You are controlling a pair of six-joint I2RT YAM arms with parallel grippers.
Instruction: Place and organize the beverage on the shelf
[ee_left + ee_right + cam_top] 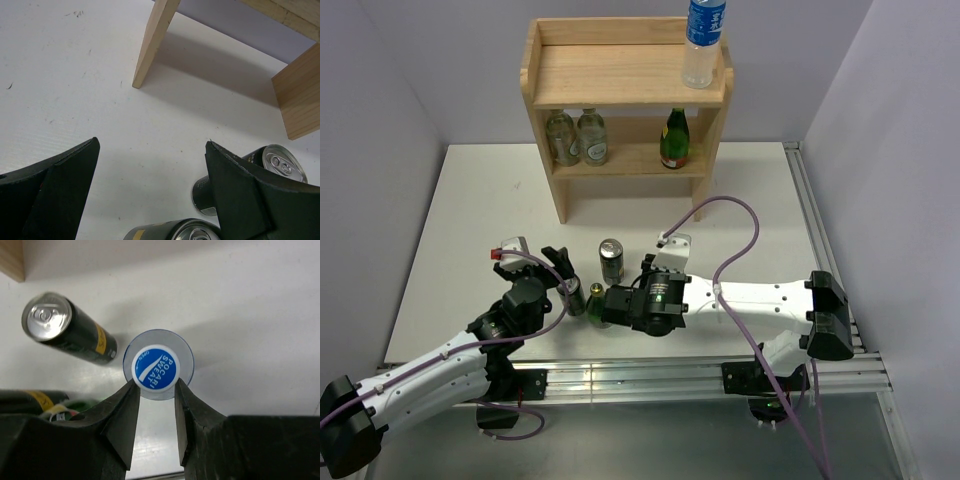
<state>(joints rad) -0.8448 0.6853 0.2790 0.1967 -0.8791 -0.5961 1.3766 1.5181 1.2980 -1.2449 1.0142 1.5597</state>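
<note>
My right gripper [156, 383] is closing on the blue cap of a clear water bottle [185, 356], seen from straight above. In the top view this gripper [598, 305] hides the bottle. One dark can [610, 260] stands just beyond it, and a second dark can [575, 297] stands between the two grippers. My left gripper [563, 275] is open and empty, with both cans [280, 162] [175, 232] by its right finger. On the wooden shelf [620, 75] another water bottle [705, 40] stands at the top right. The lower tier holds two pale bottles [576, 137] and a green bottle [674, 138].
The shelf's legs [152, 45] stand on the white table ahead of the left gripper. A metal rail [640, 375] runs along the near edge and another along the right side [820, 230]. A purple cable [735, 250] loops over the right arm. Grey walls enclose the table.
</note>
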